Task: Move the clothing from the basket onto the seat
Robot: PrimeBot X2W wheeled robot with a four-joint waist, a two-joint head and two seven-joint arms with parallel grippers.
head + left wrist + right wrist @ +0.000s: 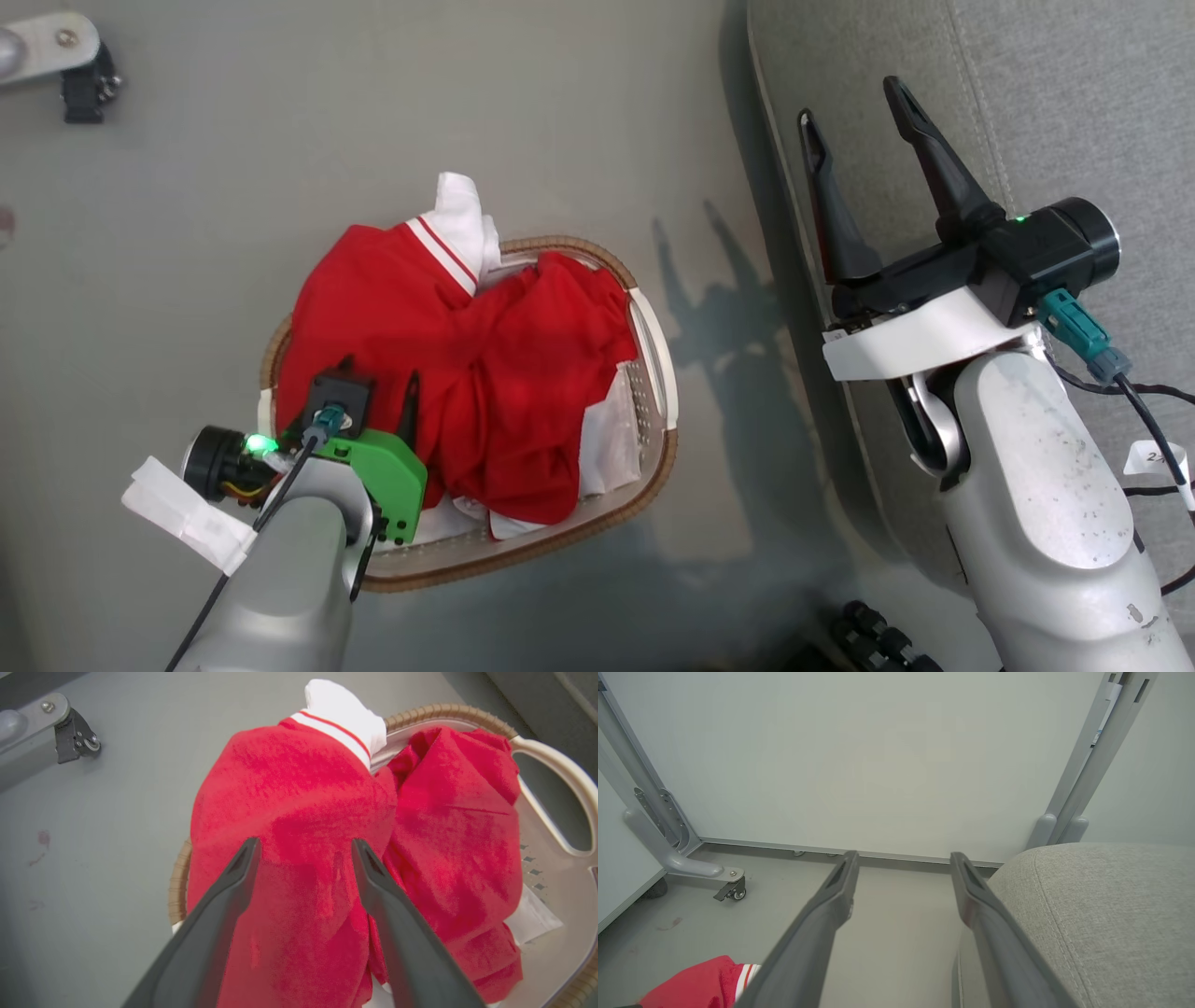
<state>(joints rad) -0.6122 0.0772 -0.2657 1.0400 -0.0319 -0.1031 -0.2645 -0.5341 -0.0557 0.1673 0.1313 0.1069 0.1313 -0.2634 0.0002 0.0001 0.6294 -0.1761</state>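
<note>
Grey floor (pixel 280 140) across left and centre. Metal leg (pixel 47 42) with black caster (pixel 86 89) at upper left. White wall panel (pixel 878 756) across top of right wrist view.

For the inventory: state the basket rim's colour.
Brown woven rim of the oval white plastic basket, best in head view.

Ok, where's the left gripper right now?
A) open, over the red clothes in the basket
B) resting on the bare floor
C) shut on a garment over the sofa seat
A: the left gripper has its fingers spread apart right over the red clothes, which lie heaped in the basket.
</note>
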